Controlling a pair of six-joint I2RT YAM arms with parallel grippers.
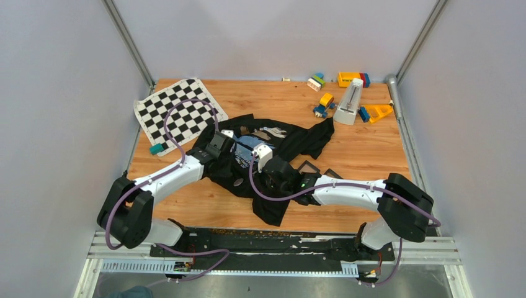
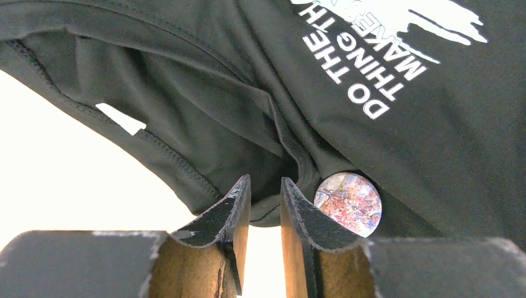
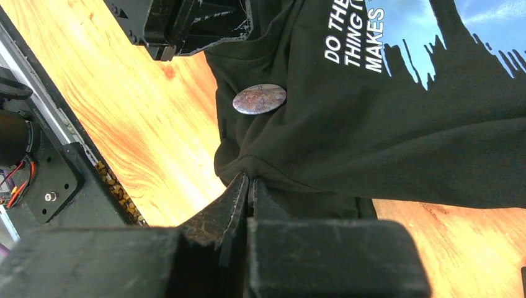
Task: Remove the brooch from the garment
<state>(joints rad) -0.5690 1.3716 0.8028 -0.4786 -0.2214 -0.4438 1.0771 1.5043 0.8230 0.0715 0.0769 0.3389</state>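
Observation:
The black garment (image 1: 298, 139) lies crumpled mid-table; its print shows in the left wrist view (image 2: 384, 81) and the right wrist view (image 3: 434, 56). The brooch (image 1: 239, 182) is a small round silvery, mottled button pinned near the garment's lower left edge. My left gripper (image 2: 265, 186) is partly open and empty over the hem of the garment, with the brooch (image 2: 347, 203) just right of its right finger. My right gripper (image 3: 249, 181) is shut on a garment fold, the brooch (image 3: 259, 99) a short way ahead of its tips. The left gripper (image 3: 186, 28) shows beyond it.
A black-and-white chequered mat (image 1: 177, 112) lies at the back left, with a small teal block (image 1: 156, 149) by it. Two small square black trays (image 1: 310, 167) sit right of the garment. A white metronome-like object (image 1: 350, 102) and coloured toy blocks (image 1: 350, 79) stand at the back right.

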